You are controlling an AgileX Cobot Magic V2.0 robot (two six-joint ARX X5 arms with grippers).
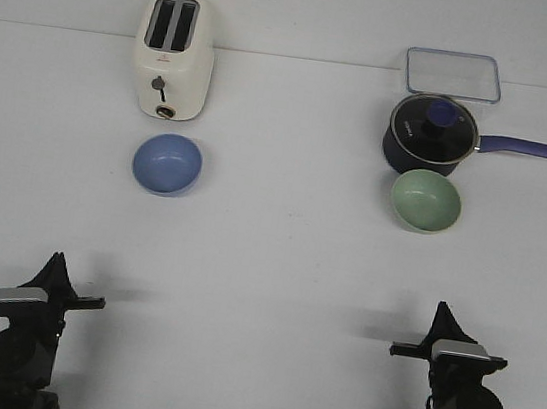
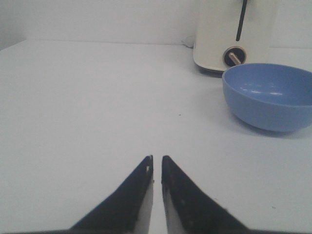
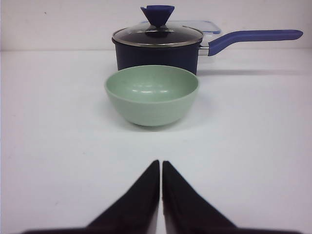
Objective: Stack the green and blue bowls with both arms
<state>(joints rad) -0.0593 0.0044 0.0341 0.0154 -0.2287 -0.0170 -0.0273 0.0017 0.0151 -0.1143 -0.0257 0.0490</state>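
Note:
The blue bowl [image 1: 168, 164] sits upright on the white table just in front of the toaster; it also shows in the left wrist view [image 2: 270, 95]. The green bowl [image 1: 425, 200] sits upright in front of the saucepan, and shows in the right wrist view [image 3: 152, 94]. My left gripper [image 1: 56, 265] is at the near left, shut and empty, far short of the blue bowl; its tips [image 2: 156, 159] nearly touch. My right gripper [image 1: 440, 312] is at the near right, shut and empty, well short of the green bowl; it also shows in its wrist view [image 3: 161, 163].
A cream toaster [image 1: 174, 54] stands at the back left. A dark navy saucepan [image 1: 432, 135] with a glass lid and a blue handle pointing right stands at the back right, touching or nearly touching the green bowl. A clear lidded box [image 1: 453, 74] lies behind it.

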